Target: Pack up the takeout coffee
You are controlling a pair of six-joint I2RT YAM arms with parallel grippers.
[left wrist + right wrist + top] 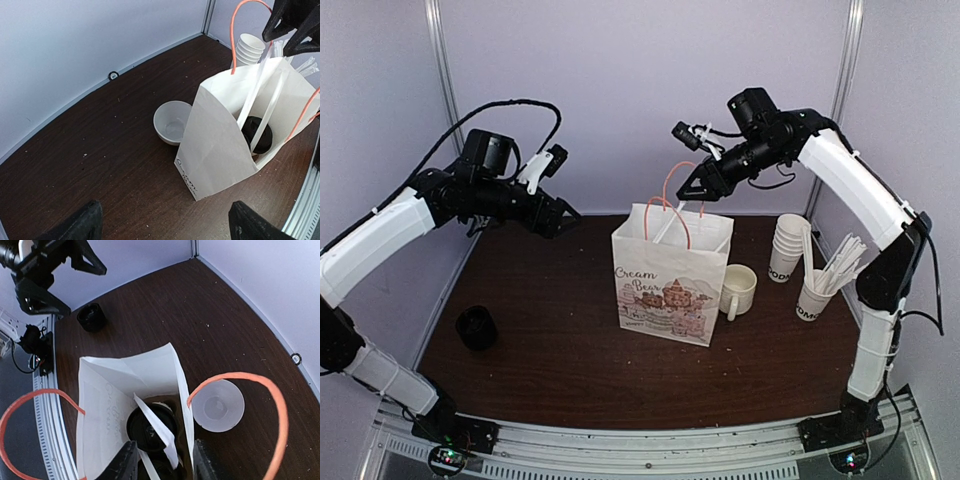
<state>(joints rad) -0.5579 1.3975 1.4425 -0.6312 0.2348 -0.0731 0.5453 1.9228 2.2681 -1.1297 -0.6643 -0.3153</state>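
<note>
Over the mouth of the paper bag [670, 275]: right gripper [164, 447], jaws part-way apart, nothing pinched between them. At upper left of the overhead view: left gripper [165, 212], spread wide, empty, high above the table [550, 350].

Inside the bag: coffee cup [150, 425], black lid up, with white wrapped sticks [260, 90] leaning across it. A second lid lower in the bag: cannot tell.

The overhead view hides the bag's inside. It shows the mug [738, 290] just right of the bag and the cup of stirrers [813, 298] at far right. Both wrist views show a white bowl [172, 122] behind the bag, unseen from overhead.
</note>
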